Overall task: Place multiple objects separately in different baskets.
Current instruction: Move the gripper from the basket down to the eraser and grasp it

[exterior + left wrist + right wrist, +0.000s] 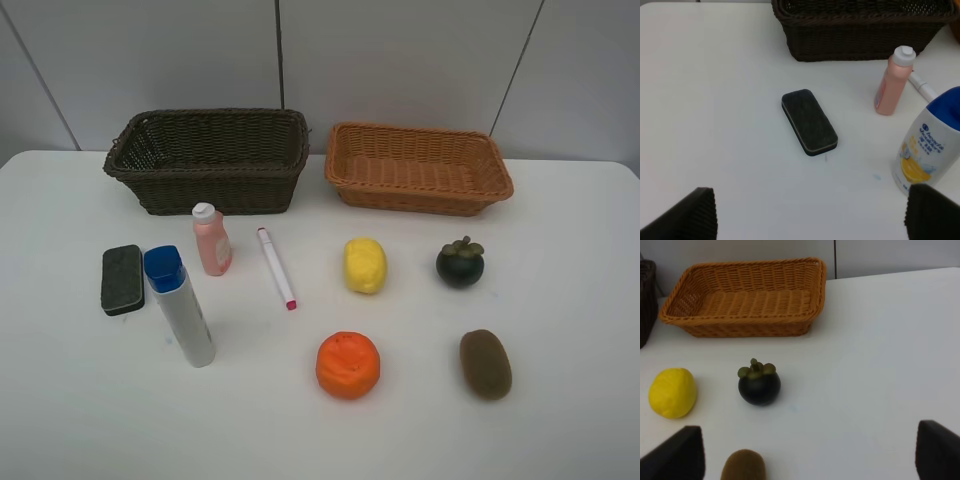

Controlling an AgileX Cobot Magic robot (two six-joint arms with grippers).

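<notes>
Eight items [348,365] unsorted, dark basket [205,195] and tan basket [420,198] empty. Left claw [812,215] and right claw [807,452] gape wide, holding nothing; next, probably drop onto the eraser [809,121].

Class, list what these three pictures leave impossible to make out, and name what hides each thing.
Left wrist view: the white marker is mostly hidden behind the pink bottle and the blue-capped tube.
Right wrist view: the kiwi is cut off by the picture's edge.
Exterior high view: the dark basket has a near wall that hides part of its floor.
</notes>
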